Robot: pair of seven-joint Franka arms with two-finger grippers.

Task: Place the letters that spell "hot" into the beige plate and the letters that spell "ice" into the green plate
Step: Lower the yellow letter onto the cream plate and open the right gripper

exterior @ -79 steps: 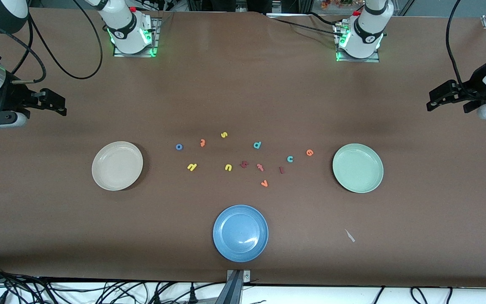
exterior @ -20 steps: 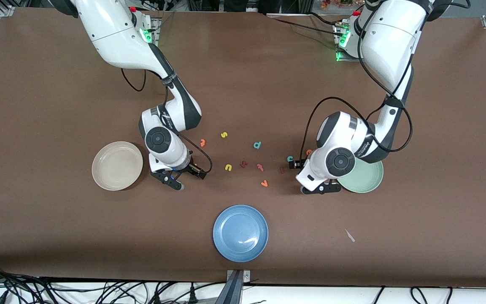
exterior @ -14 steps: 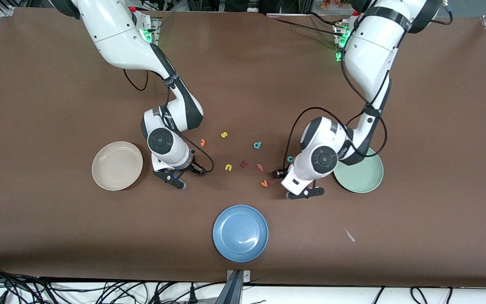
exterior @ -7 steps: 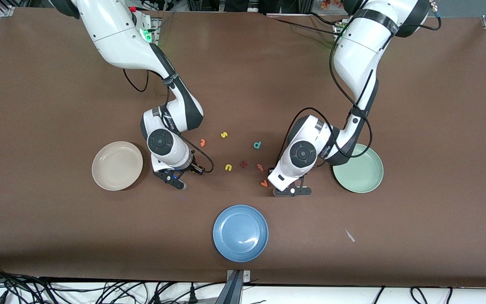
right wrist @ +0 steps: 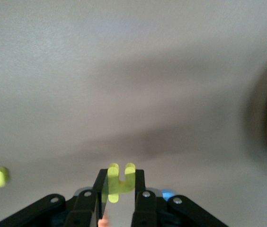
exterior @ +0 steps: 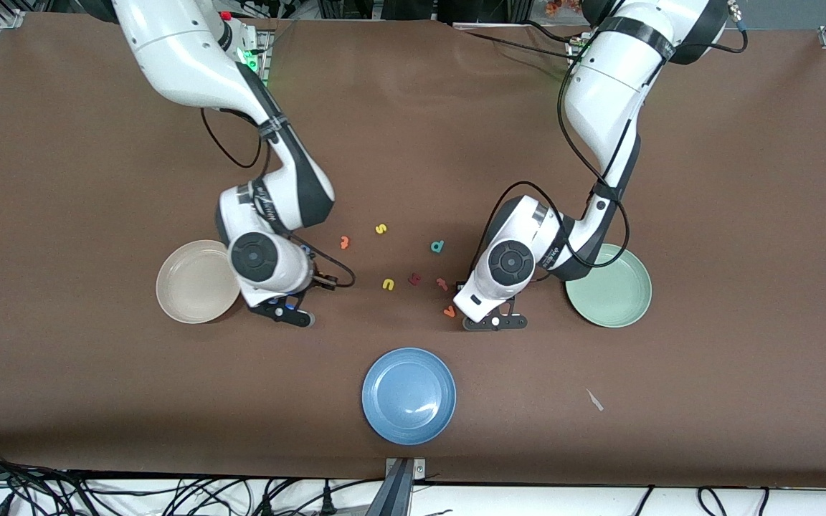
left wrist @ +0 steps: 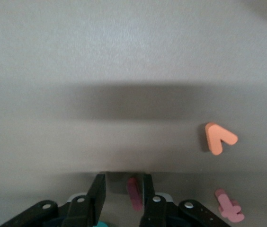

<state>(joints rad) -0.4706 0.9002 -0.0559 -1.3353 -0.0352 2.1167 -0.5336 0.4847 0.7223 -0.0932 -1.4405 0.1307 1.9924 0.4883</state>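
- Step in hand: only the right arm has made its first pick. The right hand (right wrist: 118,189) is closed on the yellow "h" (right wrist: 118,182), pinched between its fingers. The left hand (left wrist: 120,198) is still part open around the dark red "i" (left wrist: 134,193), which sits between its fingers.
- The "i" is still on the table (exterior: 413,129); the "h" looks lifted, judging by the blurred table under it.
- Right arm: it reaches from its base down to a spot just beside the beige plate (exterior: 191,287), wrist pointing down, with part of the wrist over the plate's rim in the front view.
- Left arm: it folds down among the letters, wrist down, between the orange "v" (exterior: 449,312) and the green plate (exterior: 617,294).
- Both plates look empty; the blue plate (exterior: 409,395) lies nearer the camera, also empty.
- Next, I judge, the right hand carries the "h" over the beige plate and lets go; the left lifts the "i" clear and carries it to the green plate.
- Left on the table: the pink "t" (exterior: 344,242), plus strays such as the yellow "n" (exterior: 388,284) and teal "d" (exterior: 437,246). The "o", "c" and "e" are hidden by the arms.
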